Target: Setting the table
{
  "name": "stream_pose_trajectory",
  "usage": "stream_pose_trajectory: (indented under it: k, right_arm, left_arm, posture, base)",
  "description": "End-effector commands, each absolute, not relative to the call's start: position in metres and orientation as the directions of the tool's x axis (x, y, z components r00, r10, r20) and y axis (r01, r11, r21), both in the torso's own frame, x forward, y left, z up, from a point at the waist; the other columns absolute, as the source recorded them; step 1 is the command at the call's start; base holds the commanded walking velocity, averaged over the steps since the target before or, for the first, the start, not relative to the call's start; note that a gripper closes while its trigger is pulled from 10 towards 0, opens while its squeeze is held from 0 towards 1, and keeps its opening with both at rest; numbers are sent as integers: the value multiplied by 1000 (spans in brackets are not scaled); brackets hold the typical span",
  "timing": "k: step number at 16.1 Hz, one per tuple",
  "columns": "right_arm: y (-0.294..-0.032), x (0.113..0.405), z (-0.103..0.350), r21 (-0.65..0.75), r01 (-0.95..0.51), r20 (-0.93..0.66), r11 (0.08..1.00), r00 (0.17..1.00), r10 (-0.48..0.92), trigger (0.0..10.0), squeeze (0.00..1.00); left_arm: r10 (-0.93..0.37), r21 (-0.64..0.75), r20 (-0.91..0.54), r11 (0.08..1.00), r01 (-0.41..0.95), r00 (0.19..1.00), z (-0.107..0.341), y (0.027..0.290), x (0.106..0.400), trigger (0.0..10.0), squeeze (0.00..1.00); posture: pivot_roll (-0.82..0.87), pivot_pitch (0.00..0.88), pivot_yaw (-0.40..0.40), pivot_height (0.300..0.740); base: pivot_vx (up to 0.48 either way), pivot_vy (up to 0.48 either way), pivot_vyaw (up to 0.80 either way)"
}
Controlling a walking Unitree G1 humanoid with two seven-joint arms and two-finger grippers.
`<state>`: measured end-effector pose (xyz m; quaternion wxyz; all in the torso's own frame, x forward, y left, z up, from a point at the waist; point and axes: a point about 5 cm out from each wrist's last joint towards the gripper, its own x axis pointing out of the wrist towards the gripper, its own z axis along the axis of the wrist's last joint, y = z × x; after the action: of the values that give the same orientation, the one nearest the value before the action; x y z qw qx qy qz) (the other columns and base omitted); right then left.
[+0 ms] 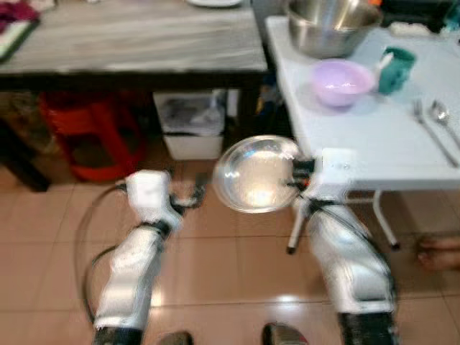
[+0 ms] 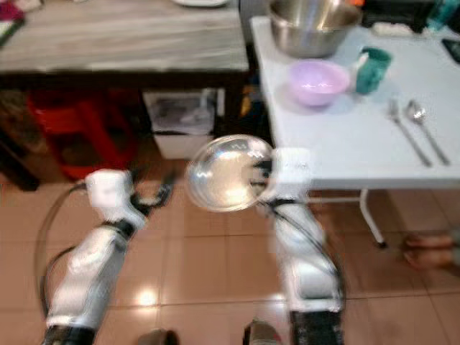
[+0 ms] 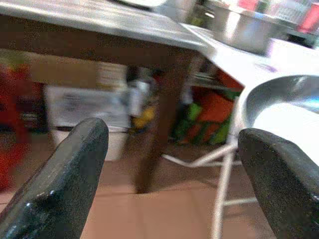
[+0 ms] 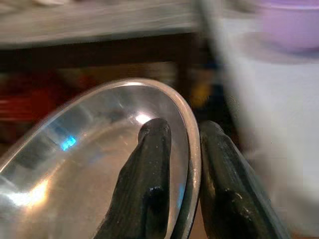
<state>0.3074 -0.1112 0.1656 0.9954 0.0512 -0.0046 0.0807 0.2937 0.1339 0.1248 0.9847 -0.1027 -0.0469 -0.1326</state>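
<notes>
My right gripper [image 1: 298, 175] is shut on the rim of a shiny steel plate [image 1: 256, 175], held above the tiled floor just left of the white table [image 1: 374, 144]. In the right wrist view one finger [image 4: 147, 179] lies inside the steel plate [image 4: 75, 164] and the other outside its rim. My left gripper [image 1: 198, 192] is open, holds nothing, and hovers close to the plate's left edge. On the white table stand a purple bowl [image 1: 341, 81], a green cup [image 1: 396, 69], a large steel bowl [image 1: 332, 26], a fork [image 1: 431, 129] and a spoon [image 1: 444, 118].
A grey-topped wooden table [image 1: 136, 39] stands to the left, with a red stool [image 1: 90, 133] and a white bin [image 1: 192, 123] beneath it. A person's bare foot [image 1: 440, 253] rests on the floor at the right, near the white table's leg [image 1: 384, 223].
</notes>
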Motion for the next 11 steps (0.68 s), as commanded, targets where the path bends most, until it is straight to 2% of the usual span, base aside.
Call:
stream_pose_trajectory:
  k: [1, 8, 9, 11]
  right_arm:
    - [-121, 308, 167, 94, -133, 31, 987, 991, 131, 10000, 0]
    - [-122, 309, 168, 83, -133, 39, 988, 991, 130, 10000, 0]
    - [-122, 309, 169, 81, -137, 43, 987, 990, 133, 10000, 0]
    - [-122, 309, 169, 79, -138, 45, 987, 990, 135, 10000, 0]
  left_arm:
    - [-272, -189, 123, 938, 292, 954, 125, 124, 292, 10000, 0]
    - [-269, -190, 116, 939, 287, 956, 123, 123, 294, 10000, 0]
    - [-261, -194, 108, 941, 278, 959, 122, 123, 294, 10000, 0]
    - [-252, -191, 121, 943, 272, 960, 123, 123, 294, 10000, 0]
  posture:
    - [-162, 181, 7, 740]
    - [-167, 180, 3, 740]
    - [-168, 180, 2, 740]
    - [-168, 180, 2, 740]
  base:
    - [0, 476, 0]
    - [0, 476, 0]
    - [0, 356, 0]
    - [0, 0, 0]
